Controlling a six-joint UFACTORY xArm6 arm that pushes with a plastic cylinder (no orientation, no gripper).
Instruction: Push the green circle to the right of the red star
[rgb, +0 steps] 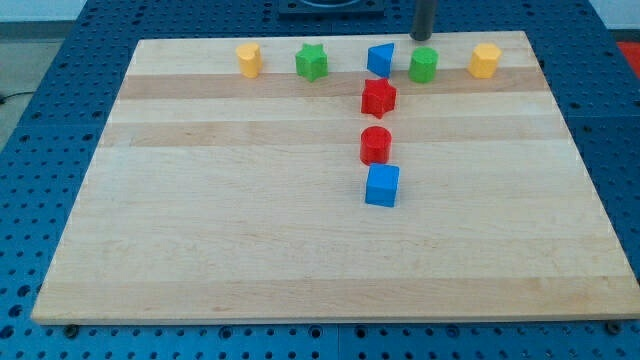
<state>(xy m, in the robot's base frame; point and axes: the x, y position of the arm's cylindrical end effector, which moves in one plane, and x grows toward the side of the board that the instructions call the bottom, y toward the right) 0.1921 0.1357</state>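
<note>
A smooth, pale wooden board (200, 260) lies on a blue perforated table (40, 60). Nearest sits the blue cube (382, 186), then the red cylinder (375, 145), then the red star (378, 97). Farthest runs a row: yellow block (249, 60), green star (311, 62), blue block (380, 59), green circle (423, 65), yellow hexagon (485, 60). My tip (423, 38), jawless, stands just beyond the green circle, which lies up-right of the red star.

No readable txt, labels, brands, nos or signs anywhere in view. Wooden board (300, 260): plain grain, no markings. Blocks: bare colour faces, nothing printed. Blue perforated surface (40, 120) around the board: holes only, no lettering. Dark rod at top: unmarked as far as visible
</note>
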